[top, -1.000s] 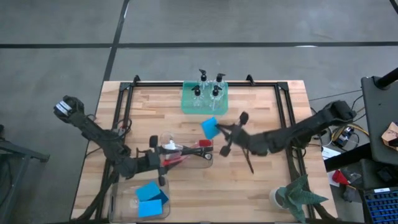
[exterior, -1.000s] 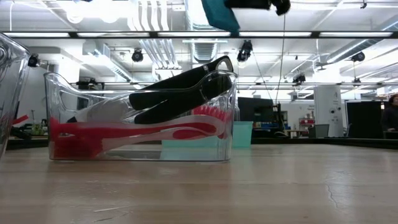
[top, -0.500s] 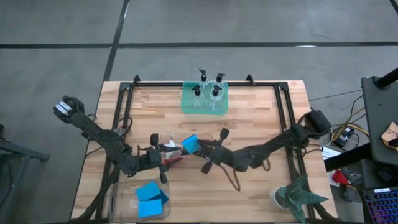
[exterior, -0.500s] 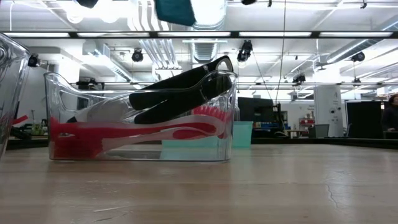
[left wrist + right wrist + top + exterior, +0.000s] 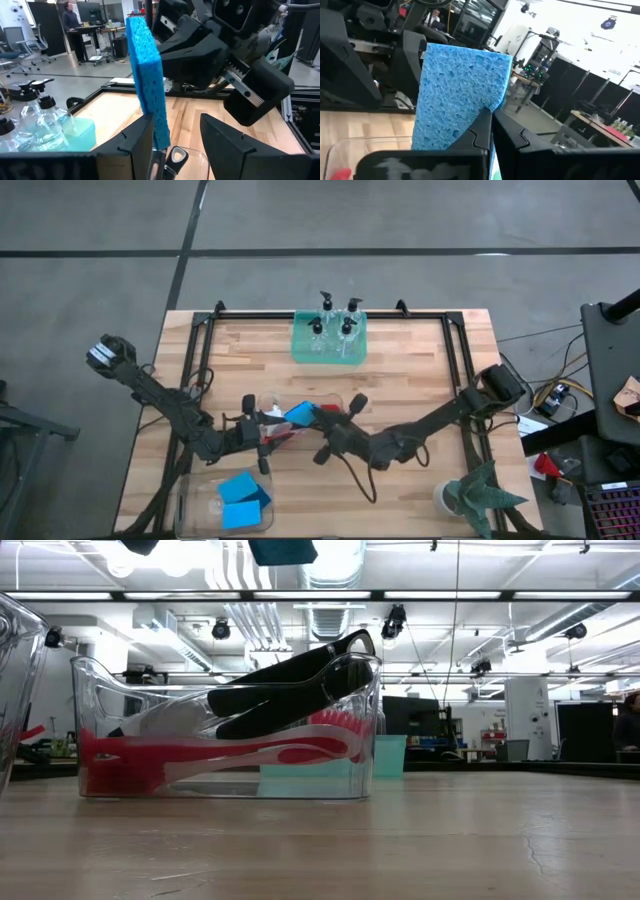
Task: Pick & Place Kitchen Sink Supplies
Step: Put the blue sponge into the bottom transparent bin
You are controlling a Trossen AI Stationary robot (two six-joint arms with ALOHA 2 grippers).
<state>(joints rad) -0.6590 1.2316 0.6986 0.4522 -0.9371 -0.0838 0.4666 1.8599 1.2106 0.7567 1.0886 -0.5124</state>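
My right gripper (image 5: 312, 418) is shut on a flat blue sponge (image 5: 298, 414), which it holds above a clear bin (image 5: 300, 425) near the table's middle. Red, black and white brushes (image 5: 230, 730) lie in this bin. In the low view only the sponge's lower edge (image 5: 283, 550) shows at the top. My left gripper (image 5: 177, 140) stands open just left of the bin, pointing level at the sponge (image 5: 147, 75) without touching it. Three more blue sponges (image 5: 245, 498) lie in a clear bin at the near left. Pump bottles (image 5: 333, 325) stand in a green tray (image 5: 300, 348). My right gripper pinches the sponge between its two fingers (image 5: 482, 127), on the end nearest them (image 5: 485, 107). The fingers come level from the table's right. The sponge stands on edge, upright, lifted clear above the brush bin.
A potted plant (image 5: 480, 492) stands at the near right corner. A black frame rail (image 5: 455, 350) runs along the table's sides and far edge. Bare wood lies between the green tray and the brush bin and along the near middle.
My right gripper has carried the sponge from near the green tray toward the table's left and near edge, until it hangs over the brush bin in front of my left gripper. It has rolled on the way and stayed shut.
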